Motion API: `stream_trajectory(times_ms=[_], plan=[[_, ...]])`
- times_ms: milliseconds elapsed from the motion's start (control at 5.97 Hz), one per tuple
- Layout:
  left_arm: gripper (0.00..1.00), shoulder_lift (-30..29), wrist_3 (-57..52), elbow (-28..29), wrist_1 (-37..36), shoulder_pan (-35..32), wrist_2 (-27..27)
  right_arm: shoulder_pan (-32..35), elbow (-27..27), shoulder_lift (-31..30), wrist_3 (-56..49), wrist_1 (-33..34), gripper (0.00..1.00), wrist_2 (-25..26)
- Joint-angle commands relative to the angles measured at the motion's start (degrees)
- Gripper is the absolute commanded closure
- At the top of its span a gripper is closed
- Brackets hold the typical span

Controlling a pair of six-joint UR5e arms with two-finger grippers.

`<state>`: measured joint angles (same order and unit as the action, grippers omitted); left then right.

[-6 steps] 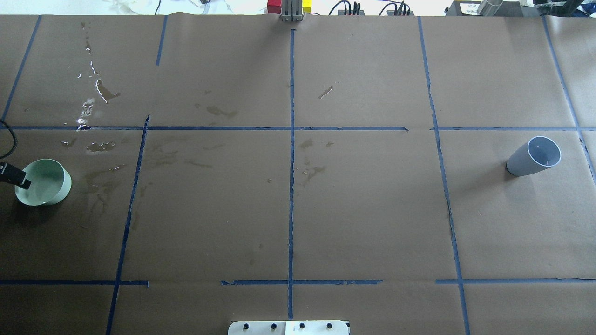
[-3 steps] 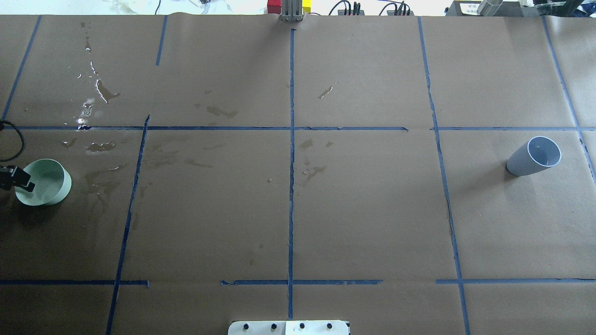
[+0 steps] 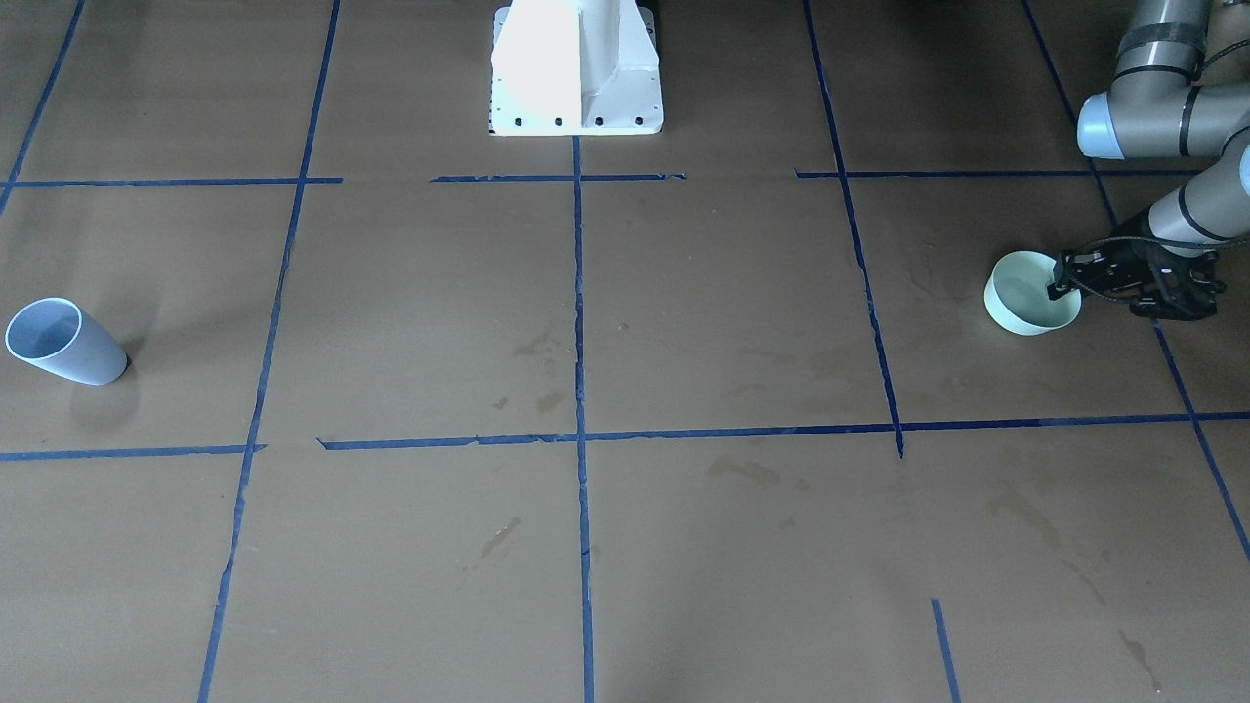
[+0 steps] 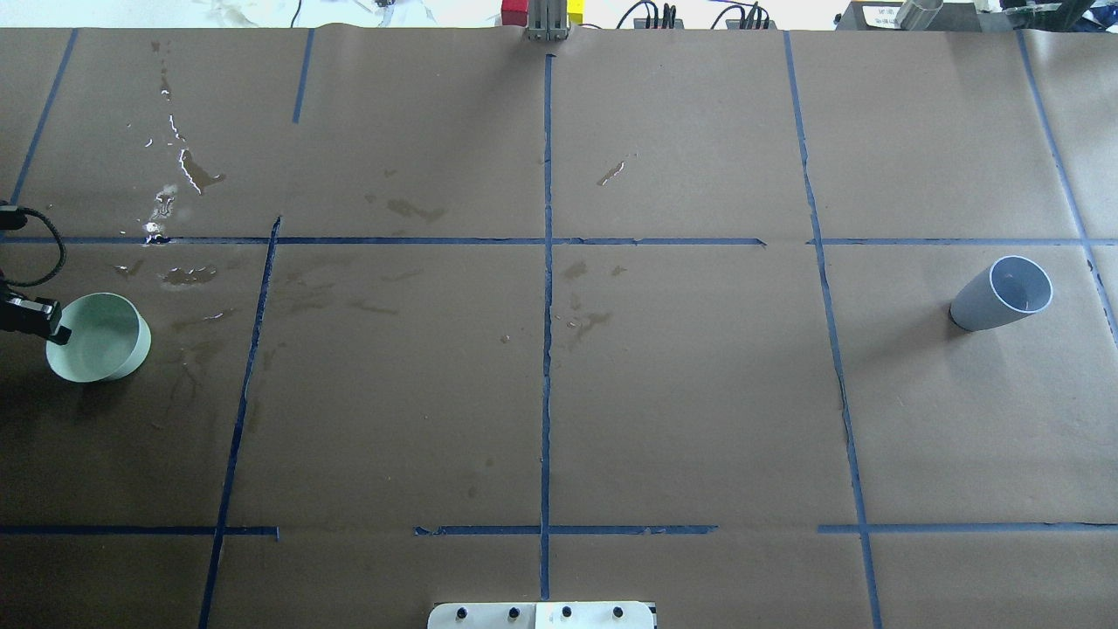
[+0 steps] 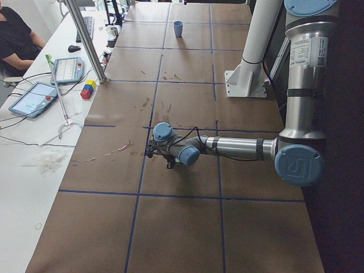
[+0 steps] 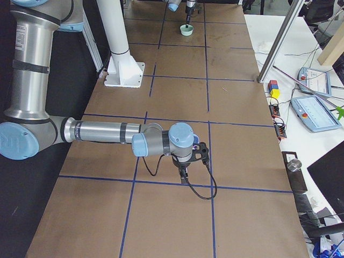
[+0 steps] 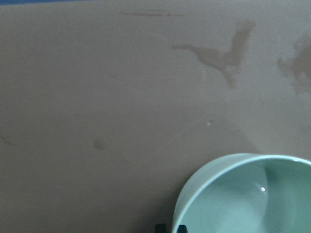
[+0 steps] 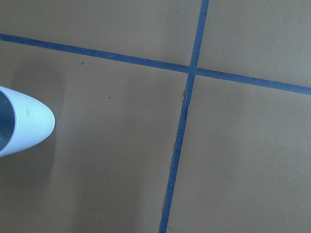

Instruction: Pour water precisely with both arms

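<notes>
A pale green bowl (image 4: 100, 339) sits at the table's far left, also seen in the front view (image 3: 1025, 298). My left gripper (image 4: 55, 332) is shut on its near rim, one finger inside (image 3: 1058, 287). The left wrist view shows the bowl (image 7: 243, 194) empty, with only a small glint of light in it. A blue-grey cup (image 4: 1000, 294) stands at the far right, alone (image 3: 63, 344); its rim shows in the right wrist view (image 8: 22, 126). My right gripper (image 6: 184, 173) hangs low over the table; it is fully open.
Shiny spilled water patches (image 4: 188, 170) lie beyond the bowl, and dull stains near the centre. Blue tape lines (image 4: 548, 262) grid the brown paper. The white pedestal (image 3: 576, 68) stands at the robot's edge. An operator (image 5: 17, 34) and tablets are at a side desk.
My left gripper and the green bowl have shifted a little to the right and farther from the robot. The blue-grey cup has not moved.
</notes>
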<state>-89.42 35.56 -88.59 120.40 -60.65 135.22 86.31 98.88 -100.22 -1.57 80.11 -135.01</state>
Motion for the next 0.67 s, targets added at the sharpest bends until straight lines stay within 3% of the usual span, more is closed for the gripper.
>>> stream_trajectory(times_ms=[0,502], plan=[[1.0,-5.55,8.42,-2.8,-0.17,2.01,2.23,0.0,0.0,0.02,-0.01,0.05,0.0,0.01],[1.0,-19.34,30.29,-4.48,-0.78,14.56,-0.63,-0.09,0.0,0.02,-0.01,-0.04,0.0,0.01]])
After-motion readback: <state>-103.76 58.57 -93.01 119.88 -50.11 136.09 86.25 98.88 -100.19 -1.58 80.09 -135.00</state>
